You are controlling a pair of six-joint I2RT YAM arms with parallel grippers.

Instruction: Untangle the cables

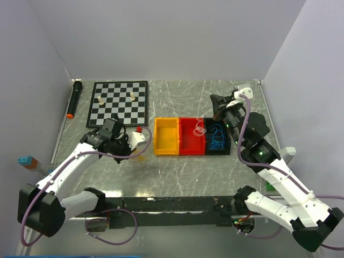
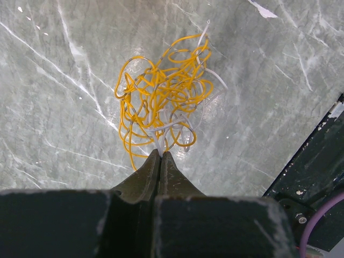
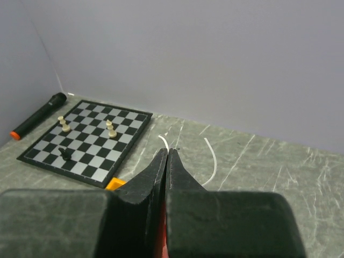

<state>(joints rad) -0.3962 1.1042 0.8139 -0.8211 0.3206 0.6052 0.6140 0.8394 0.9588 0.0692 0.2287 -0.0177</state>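
Grey marble table (image 1: 177, 177) holds a tangle of yellow and white cables (image 2: 161, 97). The left pincer (image 2: 161, 155) is closed at the tangle's near edge. The right pincer (image 3: 167, 151) is pinched on a white cable (image 3: 212, 158), up in the air. Blue cables (image 1: 216, 137) lie in a black bin (image 1: 226, 151).

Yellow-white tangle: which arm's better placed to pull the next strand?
Left. The left gripper sits shut at the edge of the tangle; the right gripper is raised near the bins, well away.
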